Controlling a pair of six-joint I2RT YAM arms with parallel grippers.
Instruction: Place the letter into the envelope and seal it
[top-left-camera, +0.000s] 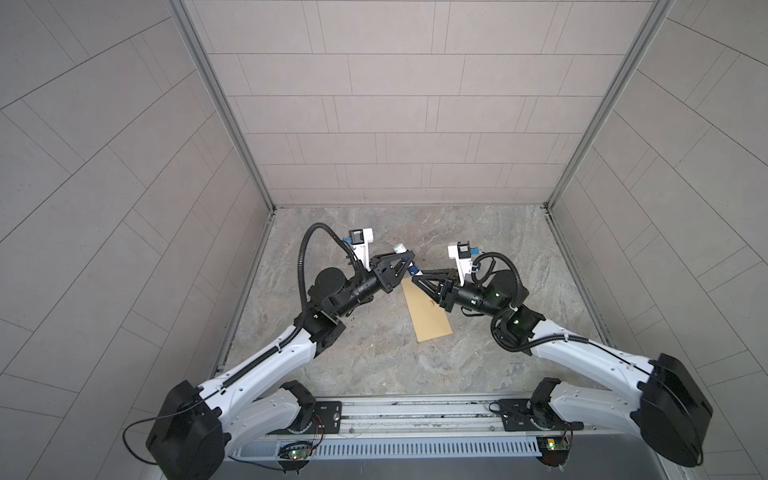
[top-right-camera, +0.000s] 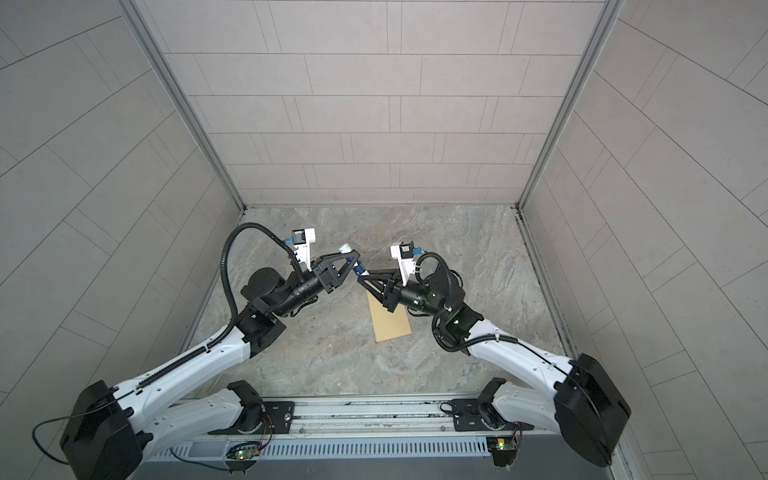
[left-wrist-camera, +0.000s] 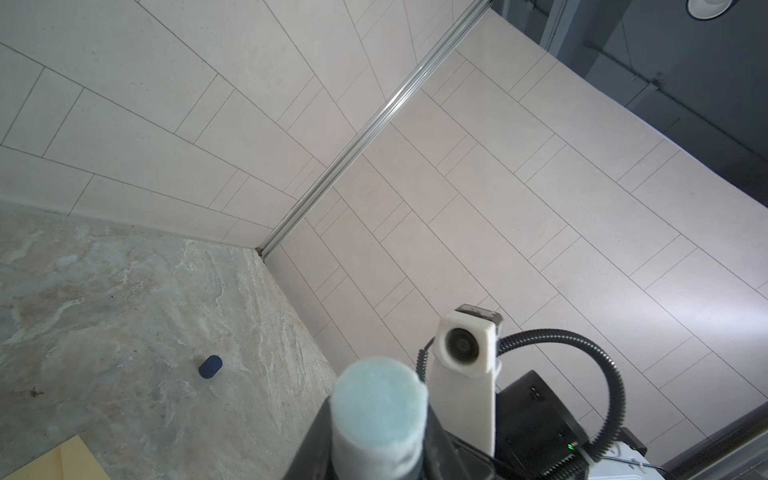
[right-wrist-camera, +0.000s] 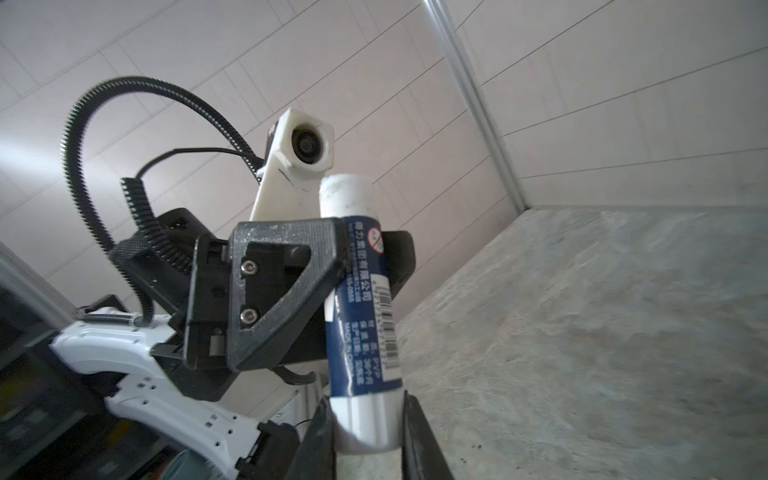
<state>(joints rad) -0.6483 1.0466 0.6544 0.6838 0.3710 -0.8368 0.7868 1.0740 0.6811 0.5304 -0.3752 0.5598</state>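
Note:
The yellow-tan envelope (top-left-camera: 430, 320) (top-right-camera: 390, 322) lies flat on the marble tabletop in both top views, and one corner of it (left-wrist-camera: 62, 461) shows in the left wrist view. The letter is not in view. Above the envelope's far end a blue-and-white glue stick (top-left-camera: 411, 268) (right-wrist-camera: 361, 311) hangs uncapped, its pale glue tip (left-wrist-camera: 380, 399) pointing up and away. My left gripper (top-left-camera: 405, 259) (left-wrist-camera: 378, 419) is shut on the stick's upper body. My right gripper (top-left-camera: 417, 276) (right-wrist-camera: 368, 419) is shut on its white base end.
A small dark blue cap (left-wrist-camera: 210, 366) lies on the tabletop beyond the envelope. Tiled walls (top-left-camera: 374, 124) close in the back and both sides. A metal rail (top-left-camera: 415, 409) runs along the front edge between the arm bases.

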